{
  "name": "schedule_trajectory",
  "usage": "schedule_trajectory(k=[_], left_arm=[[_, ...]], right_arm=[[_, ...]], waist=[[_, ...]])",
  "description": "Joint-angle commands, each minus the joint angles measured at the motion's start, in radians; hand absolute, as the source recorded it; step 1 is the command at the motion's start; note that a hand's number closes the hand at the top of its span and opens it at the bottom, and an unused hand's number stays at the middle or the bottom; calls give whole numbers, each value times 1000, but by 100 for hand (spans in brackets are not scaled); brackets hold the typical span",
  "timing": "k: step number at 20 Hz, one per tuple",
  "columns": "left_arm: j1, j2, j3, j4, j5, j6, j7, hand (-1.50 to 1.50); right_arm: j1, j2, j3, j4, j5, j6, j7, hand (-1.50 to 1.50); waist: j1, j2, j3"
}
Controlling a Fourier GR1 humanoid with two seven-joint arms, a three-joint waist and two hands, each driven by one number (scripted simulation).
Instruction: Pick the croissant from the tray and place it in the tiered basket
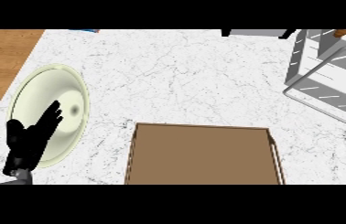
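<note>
A brown rectangular tray (202, 154) lies on the white marble counter at the lower middle; nothing shows on its surface. No croissant shows on the tray; a small brown bit (340, 33) shows at the basket's top right edge. The grey wire tiered basket (317, 67) stands at the right edge, partly cut off. My left hand (30, 138) rests open at the lower left, fingers pointing up over a pale bowl. My right hand is out of view.
A pale green round bowl (57, 88) sits at the left, partly under my left hand. A wooden surface (17, 49) borders the counter at the upper left. A dark and grey object (260, 32) sits at the top edge.
</note>
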Motion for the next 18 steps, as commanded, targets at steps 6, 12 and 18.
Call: schedule_trajectory(k=[6,12,18], left_arm=[[5,-25,-22,-48,-1,5,25,0],[11,5,5,10,4,-22,-23,0],[-46,-5,-3,48,-15,-2,-15,0]], right_arm=[[-68,-133,163,162,210,116,-77,150],[-98,-196,163,239,224,126,-195,150],[-139,-204,181,306,257,218,-190,150]], waist=[[14,-2,7],[15,3,7],[7,5,7]])
